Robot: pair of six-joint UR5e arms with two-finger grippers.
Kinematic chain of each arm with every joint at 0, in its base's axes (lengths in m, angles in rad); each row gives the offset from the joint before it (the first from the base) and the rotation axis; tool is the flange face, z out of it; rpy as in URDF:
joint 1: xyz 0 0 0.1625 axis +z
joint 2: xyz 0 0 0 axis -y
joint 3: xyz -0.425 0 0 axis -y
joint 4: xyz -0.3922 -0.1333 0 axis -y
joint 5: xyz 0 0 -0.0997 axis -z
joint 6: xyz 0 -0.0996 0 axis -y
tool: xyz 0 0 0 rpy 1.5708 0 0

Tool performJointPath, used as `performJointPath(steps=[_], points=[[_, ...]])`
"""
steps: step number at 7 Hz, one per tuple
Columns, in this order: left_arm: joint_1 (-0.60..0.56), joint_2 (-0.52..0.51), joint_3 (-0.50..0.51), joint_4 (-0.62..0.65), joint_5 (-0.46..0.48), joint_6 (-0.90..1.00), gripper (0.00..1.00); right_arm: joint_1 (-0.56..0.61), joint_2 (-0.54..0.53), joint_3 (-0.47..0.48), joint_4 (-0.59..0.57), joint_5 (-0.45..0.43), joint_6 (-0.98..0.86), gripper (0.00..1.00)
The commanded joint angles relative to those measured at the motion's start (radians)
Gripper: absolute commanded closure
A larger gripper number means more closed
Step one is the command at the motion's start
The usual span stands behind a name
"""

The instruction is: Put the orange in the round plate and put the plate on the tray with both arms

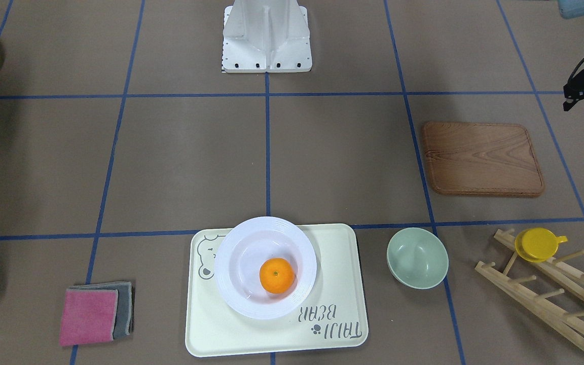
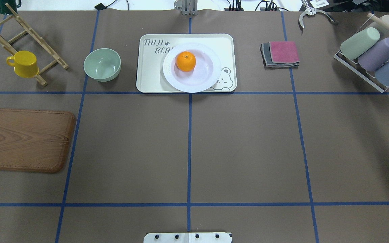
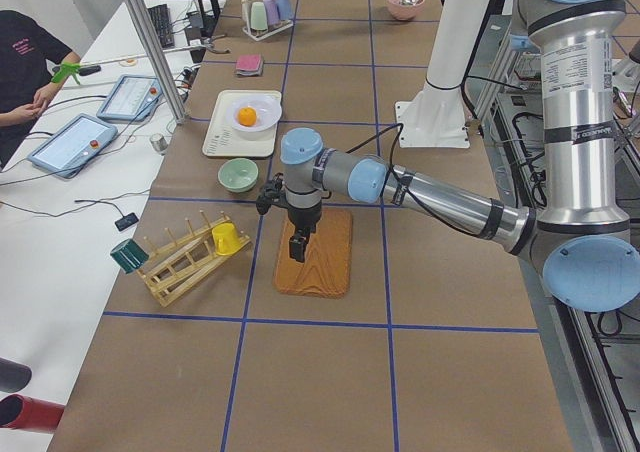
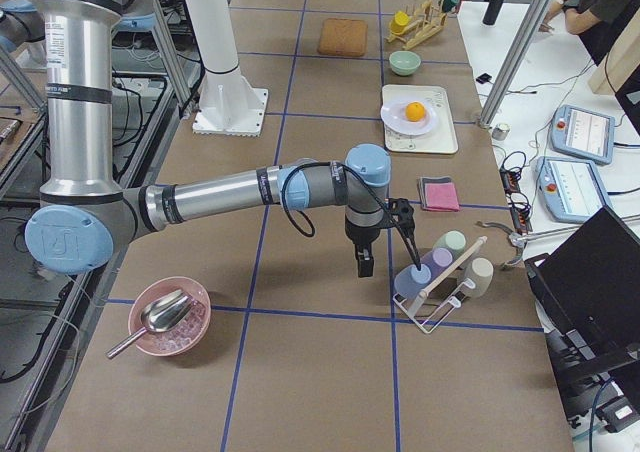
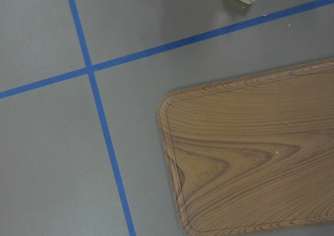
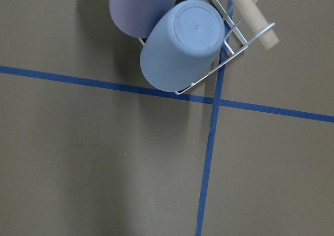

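Overhead exterior shows the small bright orange (image 2: 185,61) inside the glossy white round plate (image 2: 211,79), itself on the cream rectangular tray (image 2: 147,75): apparently finished. Left gripper (image 3: 297,252) over the brown wooden board (image 3: 325,274), right gripper (image 4: 362,266) beside the wire cup rack (image 4: 452,268), seemingly parked clear; both are open.

From the side views you can tell that the jaws of the left gripper (image 3: 299,246) and the right gripper (image 4: 362,263) stand open. The round plate (image 2: 192,88) hides part of the tray (image 2: 147,76) lettering and bear drawing. The left wrist view cuts off the wooden board (image 5: 255,157) at its right edge.
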Motion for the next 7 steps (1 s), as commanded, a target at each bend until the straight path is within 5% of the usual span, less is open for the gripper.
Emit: performJointPath(steps=[1, 7], points=[[-0.048, -0.005, 0.03, 0.001, -0.002, 0.083, 0.01, 0.001, -0.003, -0.004, -0.002, 0.0, -0.001, 0.0], [-0.108, -0.041, 0.106, 0.0, -0.028, 0.118, 0.01, -0.001, -0.003, -0.005, -0.002, 0.002, -0.001, 0.0]])
